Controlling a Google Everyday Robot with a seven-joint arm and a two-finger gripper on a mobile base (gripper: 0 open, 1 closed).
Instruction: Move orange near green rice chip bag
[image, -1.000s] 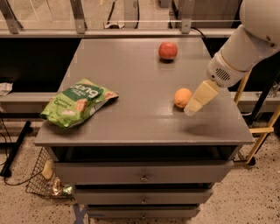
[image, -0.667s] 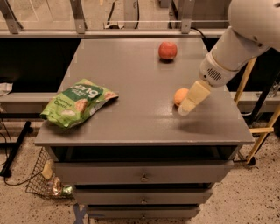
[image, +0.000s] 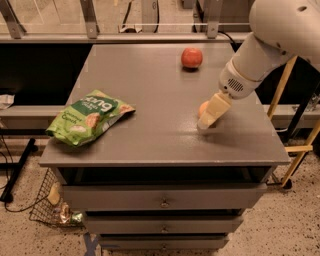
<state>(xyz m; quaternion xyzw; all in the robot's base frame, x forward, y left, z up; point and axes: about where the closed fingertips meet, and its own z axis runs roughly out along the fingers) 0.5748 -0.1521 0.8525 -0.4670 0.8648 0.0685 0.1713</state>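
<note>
Most of the task is left to do, as far as this view shows. The orange (image: 202, 107) sits on the right half of the grey counter (image: 150, 80), well apart from the green rice chip bag (image: 90, 118), which lies flat near the counter's front left corner with its white lettering facing up. A wide stretch of bare counter lies between the two, so the fruit is not near the bag in any useful sense.

What looks done is the approach. The gripper (image: 206, 121) is down at counter level on the right side, its pale tip right against the orange and covering most of it; only a sliver of orange skin shows at the gripper's left edge. Whether the gripper is closed on the fruit, spread around it, or merely resting beside it I cannot tell from here, since its cream body hides the contact. The orange appears to rest on the counter, not lifted.

A redder fruit (image: 191, 57) stands towards the back of the counter, apart from both the gripper and the orange; it plays no part in the task.

By my judgement the remaining steps are: securing the orange if it is not yet secured, carrying or sliding it leftward across the counter, and setting it down close beside the bag without pushing the bag off the front left edge.
</note>
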